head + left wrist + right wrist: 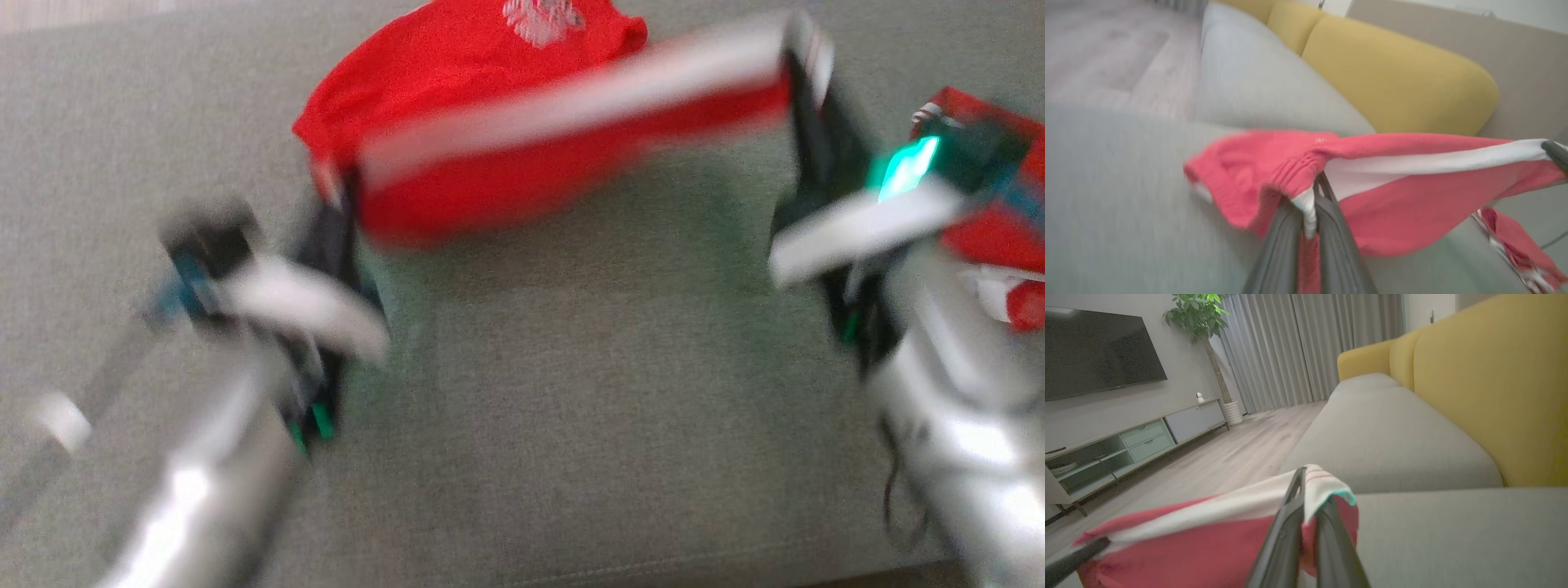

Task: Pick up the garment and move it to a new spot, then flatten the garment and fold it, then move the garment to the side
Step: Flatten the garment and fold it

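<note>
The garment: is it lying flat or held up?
Held up: the garment stretches between left gripper and right gripper, both shut on it.

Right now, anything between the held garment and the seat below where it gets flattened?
Nothing visible. The garment is stretched between left gripper and right gripper, both shut on it, over bare grey sofa seat. More red-and-white cloth lies off to the right, beside the right gripper.

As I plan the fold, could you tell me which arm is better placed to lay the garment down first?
Probably left: left gripper, shut on the garment, sits beside its heap on the sofa; right gripper grips farther out.
</note>
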Controlling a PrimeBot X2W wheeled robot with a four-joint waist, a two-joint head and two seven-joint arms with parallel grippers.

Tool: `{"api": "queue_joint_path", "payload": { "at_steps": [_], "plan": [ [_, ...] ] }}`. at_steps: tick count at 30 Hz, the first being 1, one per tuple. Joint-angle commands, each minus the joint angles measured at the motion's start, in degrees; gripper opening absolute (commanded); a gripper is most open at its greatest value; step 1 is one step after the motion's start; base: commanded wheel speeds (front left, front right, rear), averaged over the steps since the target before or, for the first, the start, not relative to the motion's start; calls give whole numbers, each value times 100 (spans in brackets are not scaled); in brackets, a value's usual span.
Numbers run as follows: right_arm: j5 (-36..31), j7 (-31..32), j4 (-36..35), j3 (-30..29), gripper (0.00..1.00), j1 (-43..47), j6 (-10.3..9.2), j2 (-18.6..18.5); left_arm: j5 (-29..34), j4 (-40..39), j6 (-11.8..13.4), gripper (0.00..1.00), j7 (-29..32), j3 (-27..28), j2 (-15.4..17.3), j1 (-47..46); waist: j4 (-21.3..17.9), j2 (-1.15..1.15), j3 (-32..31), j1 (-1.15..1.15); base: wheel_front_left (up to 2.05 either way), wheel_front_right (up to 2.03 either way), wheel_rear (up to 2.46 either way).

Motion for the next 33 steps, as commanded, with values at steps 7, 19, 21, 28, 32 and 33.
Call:
{"api": "queue_joint_path", "payload": {
  "at_steps": [7, 19, 21, 28, 32, 33],
  "plan": [
    [254, -35, -671, 128, 0, 1655, -4, 107, -230, -24, 9, 0, -25, 207, -411, 1559, -135, 0, -527, 1, 0, 0, 0],
    [433, -36, -906, 135, 0, 3574, -4, 18, 240, -194, 9, 0, -26, 761, -594, 3326, -27, 0, -1493, 1, 0, 0, 0],
    [483, -36, -981, 33, 0, 3731, -4, 20, 336, -308, 9, 0, -26, 827, -608, 3544, -7, 0, -1542, 1, 0, 0, 0],
    [461, -36, -1337, -345, 0, 3639, -4, 85, 601, -955, 9, 0, -26, 871, -675, 3563, 235, 0, -1418, 1, 0, 0, 0],
    [443, -36, -1352, -421, 0, 3128, -4, 91, 581, -1260, 9, 0, -26, 827, -700, 3127, 428, 0, -1137, 1, 0, 0, 0],
    [410, -36, -1331, -421, 0, 2902, -4, 75, 554, -1328, 9, 0, -26, 800, -706, 2947, 503, 0, -1025, 1, 0, 0, 0]
  ]
}}
